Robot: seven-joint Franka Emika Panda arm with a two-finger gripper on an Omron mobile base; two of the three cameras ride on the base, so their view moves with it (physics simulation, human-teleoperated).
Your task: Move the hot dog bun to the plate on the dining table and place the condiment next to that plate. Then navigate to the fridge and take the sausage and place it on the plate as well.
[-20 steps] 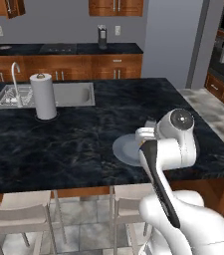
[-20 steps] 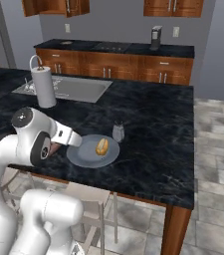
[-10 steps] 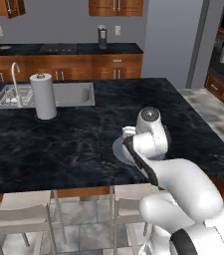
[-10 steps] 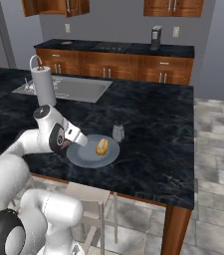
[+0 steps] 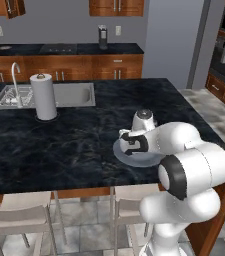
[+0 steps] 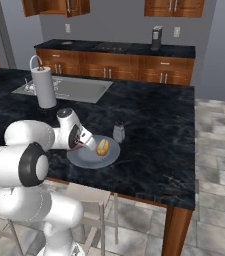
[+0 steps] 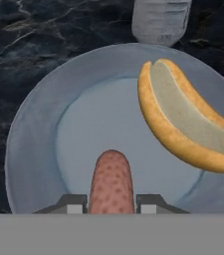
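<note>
**Sausage over the plate, last step at hand**

Over the past second we have watched the arm fold down and swing in over the dining table [image 5: 59,145], so that the hand now hangs low above the plate [image 7: 34,129] at the near right part of the black stone top. A second ago the wrist stood higher and more to the near side of the plate; now it leans across the plate's near rim. We judge this to be the closing stretch of the task: only the release is left.

The hot dog bun [image 7: 185,117] already lies on the plate, split side up, toward its far right part in the right base view. The condiment [image 6: 118,132] stands on the table just beside the plate's far edge, apart from the bun.

The gripper [image 7: 112,201] is clamped on the sausage [image 7: 112,182], which juts out between the two fingertips [image 7: 72,203] and points over the bare middle of the plate, left of the bun. We cannot tell whether the sausage's tip touches the plate yet.
</note>
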